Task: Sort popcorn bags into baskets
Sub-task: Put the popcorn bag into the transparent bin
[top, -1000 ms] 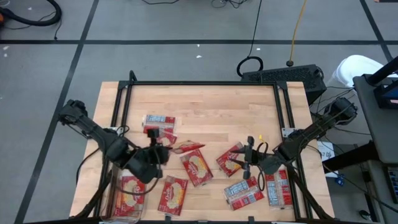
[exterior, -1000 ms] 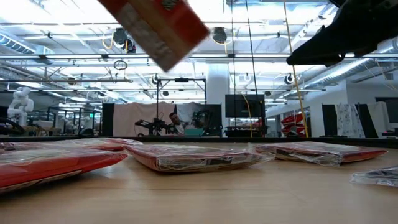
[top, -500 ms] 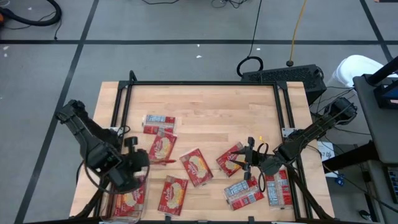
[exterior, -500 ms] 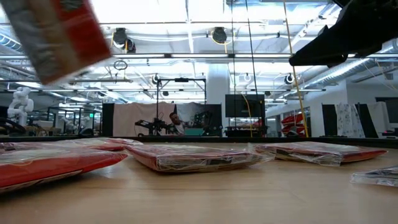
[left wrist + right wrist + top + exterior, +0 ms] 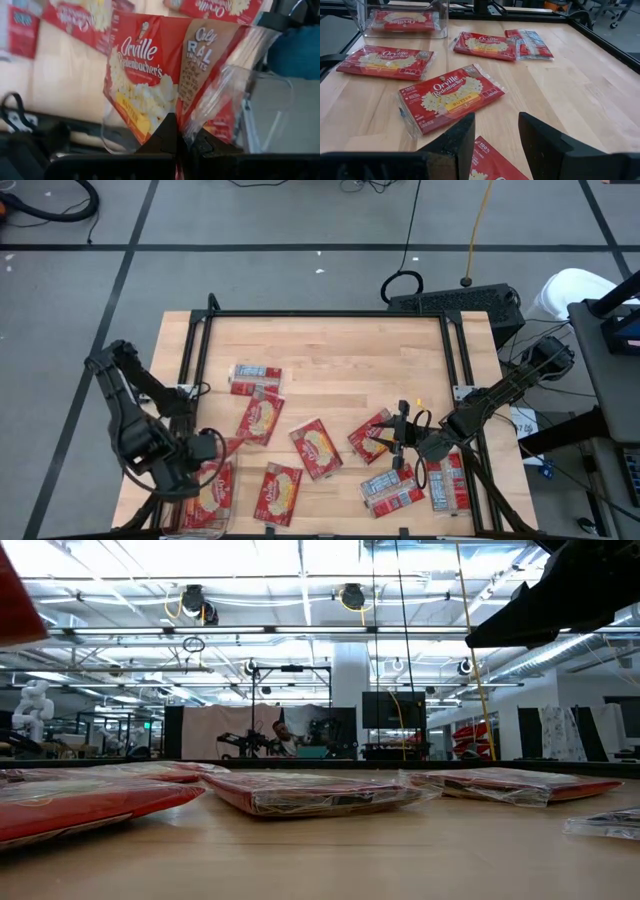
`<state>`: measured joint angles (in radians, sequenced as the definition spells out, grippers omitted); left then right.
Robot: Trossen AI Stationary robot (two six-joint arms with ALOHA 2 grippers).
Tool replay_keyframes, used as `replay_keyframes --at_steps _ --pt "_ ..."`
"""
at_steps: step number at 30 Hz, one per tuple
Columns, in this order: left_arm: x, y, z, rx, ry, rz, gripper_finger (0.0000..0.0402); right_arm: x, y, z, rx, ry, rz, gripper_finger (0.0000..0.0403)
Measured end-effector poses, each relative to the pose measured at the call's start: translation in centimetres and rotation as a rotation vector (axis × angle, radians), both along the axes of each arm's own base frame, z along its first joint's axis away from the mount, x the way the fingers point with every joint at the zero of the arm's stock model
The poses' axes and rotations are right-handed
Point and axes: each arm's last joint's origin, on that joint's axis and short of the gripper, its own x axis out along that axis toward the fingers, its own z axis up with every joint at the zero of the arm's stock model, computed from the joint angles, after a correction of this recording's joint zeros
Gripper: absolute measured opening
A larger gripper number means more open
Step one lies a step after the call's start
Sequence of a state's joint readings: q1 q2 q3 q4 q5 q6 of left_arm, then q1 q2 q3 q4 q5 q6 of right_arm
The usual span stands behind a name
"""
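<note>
Left fingers (image 5: pixel 176 131) clamp a popcorn bag (image 5: pixel 150 75); right fingers (image 5: pixel 495 131) hang apart.

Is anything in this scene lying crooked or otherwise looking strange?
The loose popcorn bags lie scattered on the table at different angles, some face up, some label up. The left claw pinches one bag by its edge, so it bends. Nothing looks torn or spilled.

Left tool (image 5: pixel 176 136) clamped on the clear-wrapped edge of a red popcorn bag (image 5: pixel 150 85), popcorn face showing, above the wooden surface (image 5: pixel 65 75) with more red packets (image 5: pixel 80 17) lying beyond.
</note>
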<state>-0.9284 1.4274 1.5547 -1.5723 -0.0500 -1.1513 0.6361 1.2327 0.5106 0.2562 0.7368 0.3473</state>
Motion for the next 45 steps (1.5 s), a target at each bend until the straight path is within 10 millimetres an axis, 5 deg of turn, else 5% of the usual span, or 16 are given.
replay_keyframes --at_steps 13,32,45 --pt "-1.8 -1.5 -0.2 -0.041 0.07 0.097 0.0005 0.0 0.0 -0.1 -0.005 0.007 0.0 0.0146" --pt "-0.5 -6.6 -6.1 0.126 0.272 0.027 0.0007 0.0 0.0 -0.1 0.002 0.005 -0.003 0.0146" --pt "-0.5 -8.2 -6.5 0.022 0.238 0.01 0.0098 0.0 0.0 -0.1 0.003 0.004 -0.003 0.0146"
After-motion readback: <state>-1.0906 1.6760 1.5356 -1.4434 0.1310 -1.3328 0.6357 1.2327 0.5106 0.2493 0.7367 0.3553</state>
